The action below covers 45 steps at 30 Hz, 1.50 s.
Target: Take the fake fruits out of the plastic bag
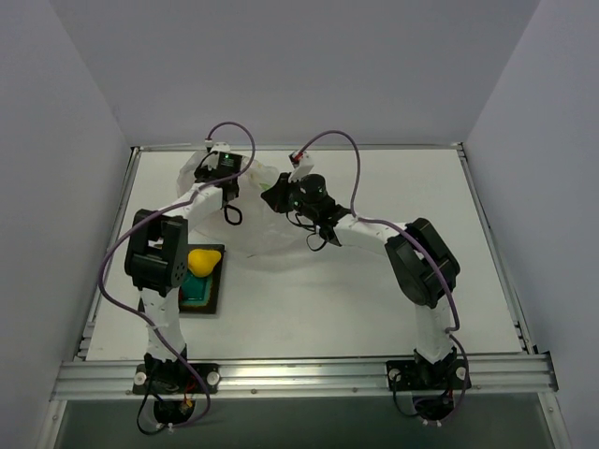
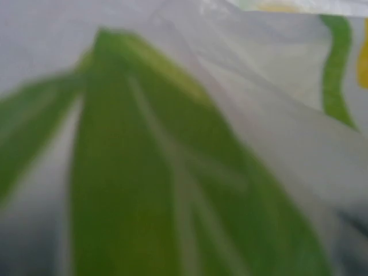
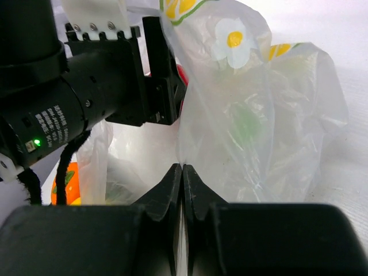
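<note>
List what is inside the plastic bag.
Through the plastic bag the right wrist view shows a red patch, probably fruit; crumpled film and the left arm hide the rest.

No word or number can be read anywhere. At the left of the right wrist view, a black housing (image 3: 63, 115) carries a few lines of small white lettering, too fine to make out. The bag (image 3: 259, 115) bears only pictures: a flower, citrus slices, green leaves.
</note>
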Motion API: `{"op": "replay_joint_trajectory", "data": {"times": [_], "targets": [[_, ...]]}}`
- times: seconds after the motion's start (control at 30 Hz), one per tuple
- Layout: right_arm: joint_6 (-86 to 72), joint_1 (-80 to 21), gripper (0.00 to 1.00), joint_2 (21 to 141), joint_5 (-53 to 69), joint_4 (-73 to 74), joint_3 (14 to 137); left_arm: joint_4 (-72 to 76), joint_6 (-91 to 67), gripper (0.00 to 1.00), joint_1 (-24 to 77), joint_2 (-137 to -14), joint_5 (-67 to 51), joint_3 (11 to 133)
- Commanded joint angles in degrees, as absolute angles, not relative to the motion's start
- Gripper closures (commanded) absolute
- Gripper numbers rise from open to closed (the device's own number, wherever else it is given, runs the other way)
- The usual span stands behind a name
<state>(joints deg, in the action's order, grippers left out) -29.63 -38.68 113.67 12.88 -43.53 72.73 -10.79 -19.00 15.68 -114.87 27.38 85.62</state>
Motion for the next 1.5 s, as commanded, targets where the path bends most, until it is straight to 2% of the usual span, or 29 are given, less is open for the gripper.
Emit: {"op": "replay_joint_trajectory", "data": {"times": [0.0,0.07,0.4,0.83,1.07,1.17,1.23,1.27,1.3,1.33,1.43,1.47], "targets": [[-29.2,-38.7,1.0,111.6,12.8,-46.7,72.6,-7.6,-18.4,0.4,15.6,-109.7,29.4,85.2],[-29.7,-38.7,1.0,111.9,13.4,-46.9,72.7,-7.3,-18.6,0.34,15.6,-109.5,29.6,84.4],[-29.7,-38.7,1.0,111.7,13.6,-46.8,72.6,-9.3,-18.4,0.17,12.7,-112.9,28.4,88.1],[-29.4,-38.7,1.0,114.7,14.2,-45.8,75.0,-11.4,-17.8,0.12,10.3,-119.3,25.9,92.3],[-29.6,-38.7,1.0,116.6,14.4,-45.3,76.9,-17.2,-21.0,0.05,9.0,-122.0,25.8,96.5],[-29.7,-38.7,1.0,117.0,14.2,-45.1,77.6,-15.2,-21.2,0.11,9.0,-121.0,23.2,95.2],[-29.6,-38.7,1.0,117.2,14.2,-44.9,77.9,-13.5,-21.4,0.22,9.0,-120.1,21.6,94.0],[-29.6,-38.7,1.0,117.4,14.2,-44.7,77.9,-13.3,-21.5,0.28,9.0,-119.9,21.2,94.0],[-29.5,-38.6,1.0,117.4,14.0,-44.6,78.0,-13.1,-21.8,0.46,9.0,-119.5,20.7,93.9],[-29.6,-38.7,1.0,117.5,13.8,-44.6,78.0,-12.8,-22.1,0.54,9.0,-118.6,19.6,93.5],[-29.8,-38.7,1.0,117.4,13.5,-44.6,78.1,-11.9,-23.1,0.7,9.1,-115.7,17.2,92.4],[-29.9,-38.8,1.0,117.5,13.4,-44.7,78.3,-11.8,-24.0,0.72,9.1,-114.8,16.4,92.0]]}}
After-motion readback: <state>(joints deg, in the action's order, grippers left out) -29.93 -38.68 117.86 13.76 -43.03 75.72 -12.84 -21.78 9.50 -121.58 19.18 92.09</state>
